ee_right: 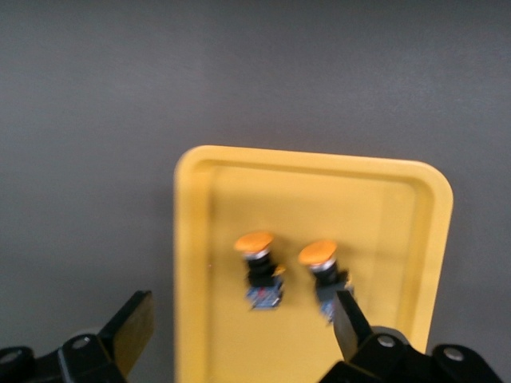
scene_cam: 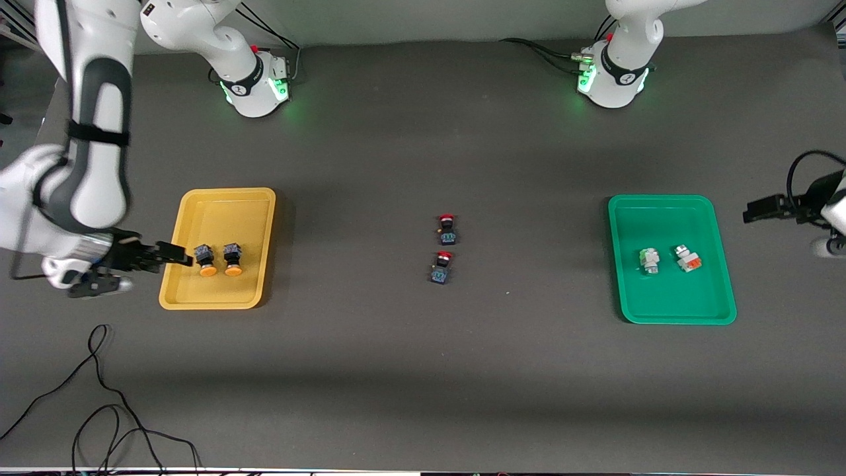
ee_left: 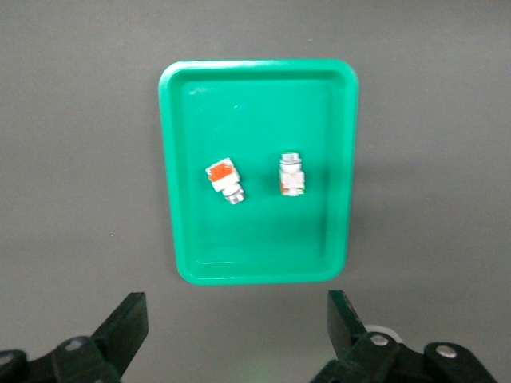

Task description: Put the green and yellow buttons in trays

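Looking down, I see the yellow tray [scene_cam: 218, 201] holding two orange-yellow-capped buttons [scene_cam: 218, 258] and the green tray [scene_cam: 671, 206] holding two white-grey buttons [scene_cam: 669, 259]. Two red-capped switches [scene_cam: 445, 249] lie mid-worktop [scene_cam: 423, 383]. Right tool [scene_cam: 135, 264], jaws apart, hovers at the yellow tray's edge; left tool [ee_left: 239, 339], jaws apart, hangs beside the green tray.

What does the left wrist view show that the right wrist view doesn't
Only the left wrist view shows the green tray with two white-grey buttons lying apart in it, one with an orange block and one green-tipped, plus the open left gripper.

Only the right wrist view shows the yellow tray with two dark-bodied buttons lying side by side, each with an orange-yellow cap, plus the open right gripper.

Both show the dark grey table. Neither shows the two red-capped switches.
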{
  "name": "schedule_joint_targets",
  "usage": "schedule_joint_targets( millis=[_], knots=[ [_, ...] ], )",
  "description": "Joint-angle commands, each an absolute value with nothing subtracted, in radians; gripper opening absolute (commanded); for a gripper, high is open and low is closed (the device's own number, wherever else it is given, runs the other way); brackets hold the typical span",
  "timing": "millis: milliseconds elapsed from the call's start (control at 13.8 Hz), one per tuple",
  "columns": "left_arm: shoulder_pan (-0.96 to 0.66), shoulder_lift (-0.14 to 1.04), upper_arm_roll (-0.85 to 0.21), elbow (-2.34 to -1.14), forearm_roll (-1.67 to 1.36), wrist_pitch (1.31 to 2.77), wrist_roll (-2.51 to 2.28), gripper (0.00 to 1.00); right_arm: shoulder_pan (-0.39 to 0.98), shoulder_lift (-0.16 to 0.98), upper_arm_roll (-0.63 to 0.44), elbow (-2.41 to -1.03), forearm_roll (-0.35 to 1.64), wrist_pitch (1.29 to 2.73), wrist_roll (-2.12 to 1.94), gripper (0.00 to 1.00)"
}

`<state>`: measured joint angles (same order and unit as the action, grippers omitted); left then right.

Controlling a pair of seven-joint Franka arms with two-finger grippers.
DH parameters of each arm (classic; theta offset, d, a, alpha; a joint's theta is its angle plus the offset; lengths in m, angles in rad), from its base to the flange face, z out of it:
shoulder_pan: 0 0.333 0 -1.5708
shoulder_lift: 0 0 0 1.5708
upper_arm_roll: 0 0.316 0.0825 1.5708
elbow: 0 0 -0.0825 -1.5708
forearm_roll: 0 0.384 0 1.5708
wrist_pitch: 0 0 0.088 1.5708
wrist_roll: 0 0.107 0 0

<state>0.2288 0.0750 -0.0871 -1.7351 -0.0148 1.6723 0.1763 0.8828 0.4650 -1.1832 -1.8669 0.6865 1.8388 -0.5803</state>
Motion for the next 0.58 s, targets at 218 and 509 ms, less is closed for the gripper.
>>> schedule_joint_targets(
  millis=[218, 509],
  knots=[
    [0.013, 0.046, -0.011, -1.597, -0.049, 1.499, 0.060, 1.00, 0.873, 0.460, -1.268, -1.452, 0.545, 1.361, -0.286, 1.00],
    [-0.072, 0.045, 0.032, -1.551, -0.048, 1.467, 0.006, 1.00, 0.887, 0.460, -1.364, -1.278, 0.488, 1.183, -0.273, 1.00]
  ],
)
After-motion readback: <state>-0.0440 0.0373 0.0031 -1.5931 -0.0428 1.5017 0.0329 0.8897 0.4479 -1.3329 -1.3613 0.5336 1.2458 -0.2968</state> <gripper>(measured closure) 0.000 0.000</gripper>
